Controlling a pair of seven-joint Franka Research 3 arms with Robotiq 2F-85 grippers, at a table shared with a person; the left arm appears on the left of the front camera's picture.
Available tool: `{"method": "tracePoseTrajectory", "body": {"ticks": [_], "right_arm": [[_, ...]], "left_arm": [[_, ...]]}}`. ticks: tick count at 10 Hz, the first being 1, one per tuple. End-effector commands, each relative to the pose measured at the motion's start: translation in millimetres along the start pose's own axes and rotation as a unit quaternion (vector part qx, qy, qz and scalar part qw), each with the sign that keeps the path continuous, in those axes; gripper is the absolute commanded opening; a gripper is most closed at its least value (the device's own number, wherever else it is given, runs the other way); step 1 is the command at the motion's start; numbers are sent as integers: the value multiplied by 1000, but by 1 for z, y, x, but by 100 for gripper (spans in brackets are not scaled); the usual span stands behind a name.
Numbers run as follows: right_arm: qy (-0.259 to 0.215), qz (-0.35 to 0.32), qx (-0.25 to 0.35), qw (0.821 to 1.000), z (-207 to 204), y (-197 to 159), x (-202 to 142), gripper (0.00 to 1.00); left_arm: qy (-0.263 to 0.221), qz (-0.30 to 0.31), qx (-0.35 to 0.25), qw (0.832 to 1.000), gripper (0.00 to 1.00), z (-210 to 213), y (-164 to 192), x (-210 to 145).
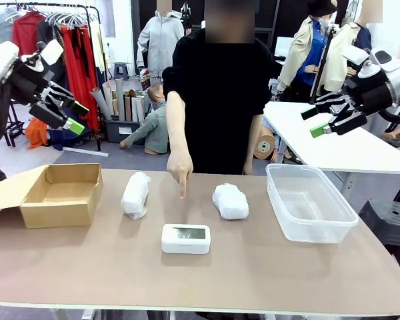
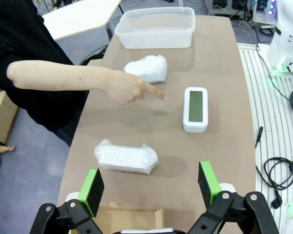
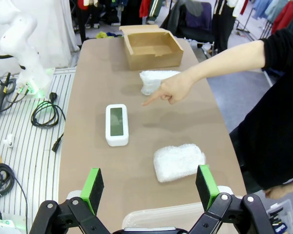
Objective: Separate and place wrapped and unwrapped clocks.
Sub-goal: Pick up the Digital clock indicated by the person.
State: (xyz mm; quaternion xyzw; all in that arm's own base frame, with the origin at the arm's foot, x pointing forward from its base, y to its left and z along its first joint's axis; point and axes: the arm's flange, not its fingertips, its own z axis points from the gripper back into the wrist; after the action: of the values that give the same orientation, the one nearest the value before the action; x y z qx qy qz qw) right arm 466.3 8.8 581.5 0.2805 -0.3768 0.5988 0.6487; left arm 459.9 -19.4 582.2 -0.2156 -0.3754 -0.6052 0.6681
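Clock [image 1: 185, 238] — white, rounded-rectangular, grey screen up, long axis left-right, mid-table, just robot-side of gap between crinkly white wrapped bundle [image 1: 135, 195] and second bundle [image 1: 231, 201]. Left gripper [image 1: 78, 116], right gripper [image 1: 313, 122] — jaws apart, raised, well clear of it.

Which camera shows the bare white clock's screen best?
The left wrist view: it looks down on the bare white clock, so its grey screen shows whole. The right wrist view shows the clock from above too; the front view sees it low and foreshortened.
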Motion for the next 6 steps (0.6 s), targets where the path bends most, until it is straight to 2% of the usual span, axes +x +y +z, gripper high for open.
{"method": "tracePoseTrajectory", "body": {"ticks": [1,6], "right_arm": [[-1,3,-5,1000,1,0,3,100],[-1,3,-5,1000,1,0,3,100]], "left_arm": [[-3,1,-2,1000,100,1,0,-1],[-3,1,-2,1000,100,1,0,-1]]}}
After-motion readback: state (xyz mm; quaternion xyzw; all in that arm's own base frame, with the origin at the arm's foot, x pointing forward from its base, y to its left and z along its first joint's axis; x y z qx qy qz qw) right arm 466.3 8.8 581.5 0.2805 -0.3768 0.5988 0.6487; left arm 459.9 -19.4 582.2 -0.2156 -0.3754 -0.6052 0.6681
